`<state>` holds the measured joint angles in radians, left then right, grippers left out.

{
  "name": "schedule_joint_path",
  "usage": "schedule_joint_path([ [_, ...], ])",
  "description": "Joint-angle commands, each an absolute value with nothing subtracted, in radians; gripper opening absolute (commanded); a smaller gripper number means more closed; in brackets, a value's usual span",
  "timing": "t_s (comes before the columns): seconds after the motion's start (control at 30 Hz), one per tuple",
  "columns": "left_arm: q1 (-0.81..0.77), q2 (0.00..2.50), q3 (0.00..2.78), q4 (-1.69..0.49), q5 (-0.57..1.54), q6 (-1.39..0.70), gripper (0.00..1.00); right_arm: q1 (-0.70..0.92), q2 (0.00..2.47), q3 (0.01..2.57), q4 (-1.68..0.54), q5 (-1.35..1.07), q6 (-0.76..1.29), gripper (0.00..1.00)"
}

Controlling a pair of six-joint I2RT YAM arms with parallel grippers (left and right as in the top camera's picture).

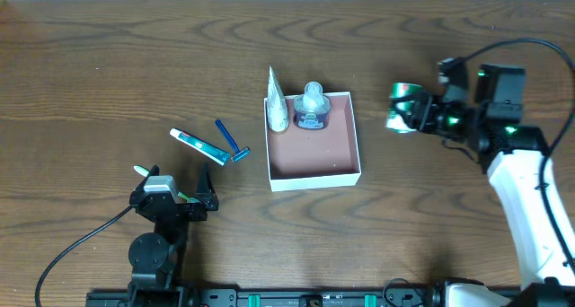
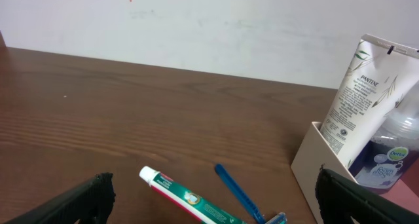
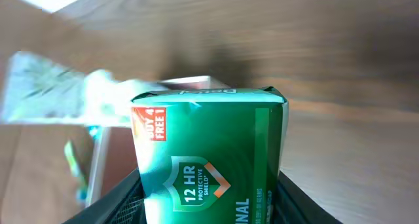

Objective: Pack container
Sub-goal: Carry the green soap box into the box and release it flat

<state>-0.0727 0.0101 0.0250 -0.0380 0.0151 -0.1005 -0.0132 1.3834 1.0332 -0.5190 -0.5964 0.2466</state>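
Observation:
The container (image 1: 314, 168), a shallow white-walled box with a reddish-brown floor, sits mid-table. It holds a white Pantene tube (image 1: 276, 100) and a blue-labelled jar (image 1: 312, 107) along its far wall; both also show in the left wrist view, the tube (image 2: 360, 96) and the jar (image 2: 393, 152). My right gripper (image 1: 409, 111) is shut on a green soap pack (image 1: 402, 107), held right of the container; it fills the right wrist view (image 3: 209, 152). My left gripper (image 1: 175, 197) is open and empty, near the front left.
A green-and-white toothpaste tube (image 1: 199, 145) and a blue razor (image 1: 232, 143) lie on the wood left of the container, just beyond my left gripper. They show in the left wrist view too, the toothpaste (image 2: 190, 199) and the razor (image 2: 242, 196).

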Motion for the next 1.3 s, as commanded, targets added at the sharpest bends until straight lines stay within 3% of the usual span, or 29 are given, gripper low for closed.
schedule_joint_path([
  [0.0, -0.068, 0.004, 0.004, -0.074, -0.012, -0.087, 0.98, 0.078, 1.398, 1.044, -0.488, -0.575, 0.27, 0.42],
  [0.3, -0.068, 0.004, 0.004, -0.074, -0.012, -0.087, 0.98, 0.249, 1.502, 1.044, -0.32, -0.466, 0.335, 0.44],
  [0.83, -0.068, 0.004, 0.004, -0.074, -0.012, -0.087, 0.98, 0.262, 1.646, 1.044, -0.226, -0.452, 0.339, 0.49],
  [0.9, -0.068, 0.004, 0.004, -0.074, -0.012, -0.087, 0.98, 0.262, 1.646, 1.044, -0.22, -0.452, 0.34, 0.51],
  [1.1, -0.068, 0.004, 0.004, -0.074, -0.012, -0.087, 0.98, 0.263, 1.646, 1.044, -0.216, -0.452, 0.34, 0.68],
  [1.27, -0.068, 0.004, 0.004, -0.074, -0.012, -0.087, 0.98, 0.263, 1.646, 1.044, -0.217, -0.454, 0.34, 0.7],
])
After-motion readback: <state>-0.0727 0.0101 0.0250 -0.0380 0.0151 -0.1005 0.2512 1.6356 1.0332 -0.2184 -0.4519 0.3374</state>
